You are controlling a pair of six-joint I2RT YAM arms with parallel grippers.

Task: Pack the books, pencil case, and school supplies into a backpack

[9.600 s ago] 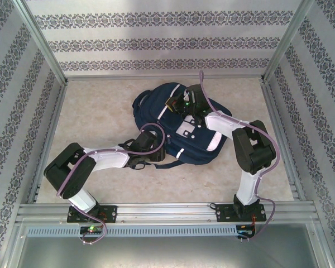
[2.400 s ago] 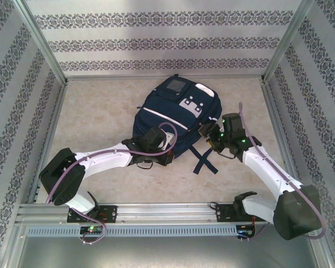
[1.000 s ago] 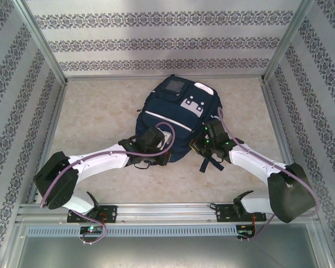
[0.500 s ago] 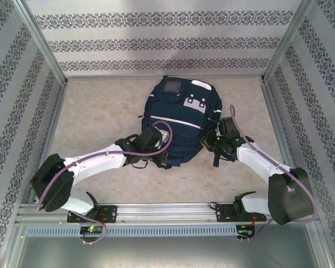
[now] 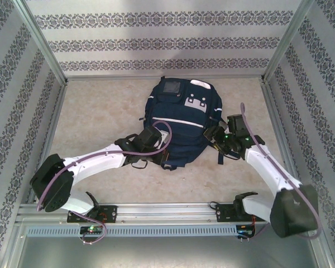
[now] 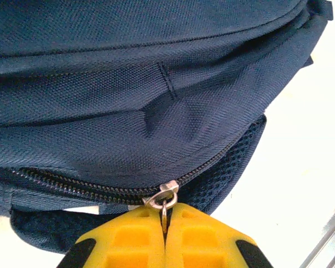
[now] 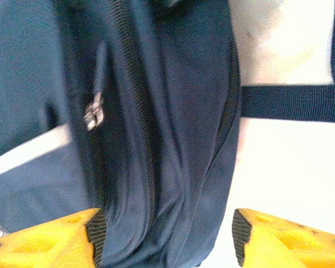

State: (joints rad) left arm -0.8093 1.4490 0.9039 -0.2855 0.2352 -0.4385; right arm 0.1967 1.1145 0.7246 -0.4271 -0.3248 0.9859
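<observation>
My two arms work inside a booth. The table (image 5: 100,117) is a pale, marbled beige surface. It is enclosed on three sides by walls (image 5: 167,42) papered in grey bands of ornament, with aluminium posts (image 5: 42,42) at the corners. A metal rail (image 5: 167,211) runs along the near edge, where my bases are bolted.

The navy backpack (image 5: 181,120) lies flat at the middle of the table, its pale grey patches (image 5: 196,102) toward the far wall. A white reflective stripe (image 5: 176,120) crosses its front.

My left hand (image 5: 163,158) rests at the backpack's near end. In the left wrist view the yellow fingers of my left hand (image 6: 166,234) are pressed together, pinching the metal zipper pull (image 6: 165,207). The dark zipper track (image 6: 72,187) runs off to the left under a fold of fabric.

My right hand (image 5: 215,137) sits at the backpack's right side. In the right wrist view its fingers (image 7: 50,234) are spread wide and hold nothing, with blue fabric lying between them. A second zipper slider (image 7: 93,111) sits on a track ahead of my right hand (image 7: 164,234). A dark strap (image 7: 293,103) lies across the bright table to the right, roughly at right angles to that side of the backpack.

The fabric hides whatever the backpack contains.
</observation>
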